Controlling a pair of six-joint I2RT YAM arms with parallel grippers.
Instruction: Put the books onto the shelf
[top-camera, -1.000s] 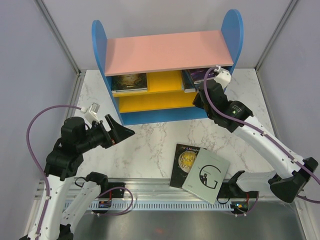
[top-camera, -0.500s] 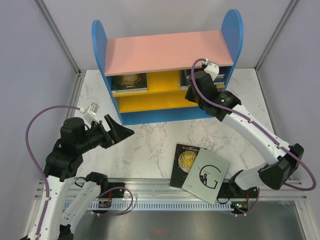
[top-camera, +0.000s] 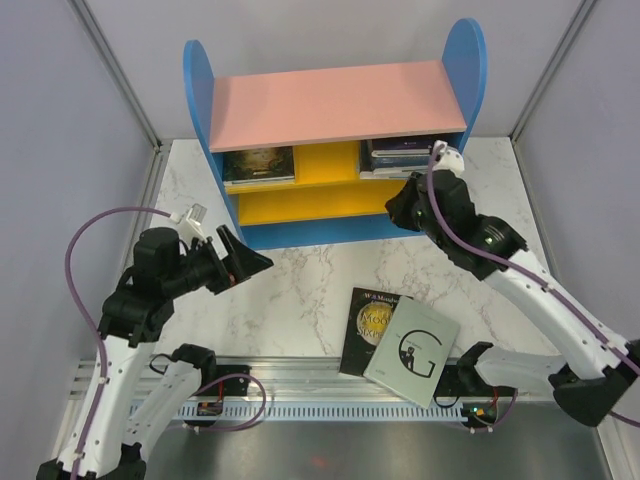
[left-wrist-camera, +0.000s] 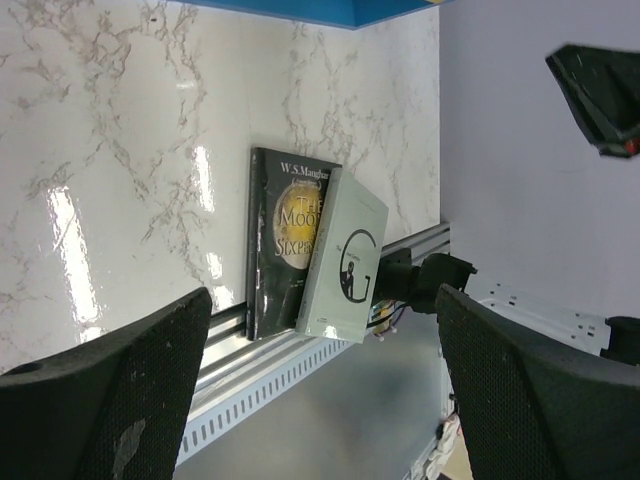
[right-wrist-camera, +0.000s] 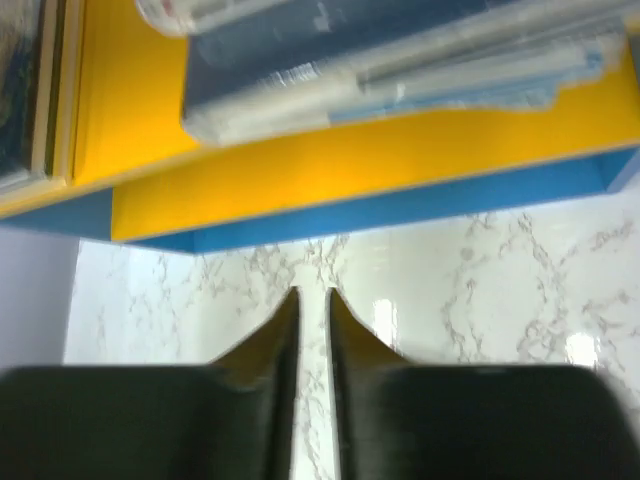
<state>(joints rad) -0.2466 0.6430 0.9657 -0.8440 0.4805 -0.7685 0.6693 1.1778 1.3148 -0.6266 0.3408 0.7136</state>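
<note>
The shelf (top-camera: 330, 100) stands at the far edge of the table (top-camera: 300, 280), about in the middle, with its open side toward the arms. On its upper yellow board a dark book with a gold-green cover (top-camera: 258, 163) lies flat at the left end, and a small stack of books (top-camera: 400, 155) lies at the right end; how many are in the stack I cannot tell. The right gripper (right-wrist-camera: 313, 292) hangs just in front of the shelf, below that stack, and its fingers are only a narrow slit apart with nothing between them. Two books are not yet on the shelf: a black book (top-camera: 368, 325) and a pale grey book with a large "G" (top-camera: 412, 352) lie at the near edge of the table, right of the middle. The grey one lies partly on top of the black one, and both reach over the edge onto the metal rail. The left gripper (top-camera: 246, 252) hovers above the left part of the table, well apart from these books, with its fingers spread wide and empty.
</note>
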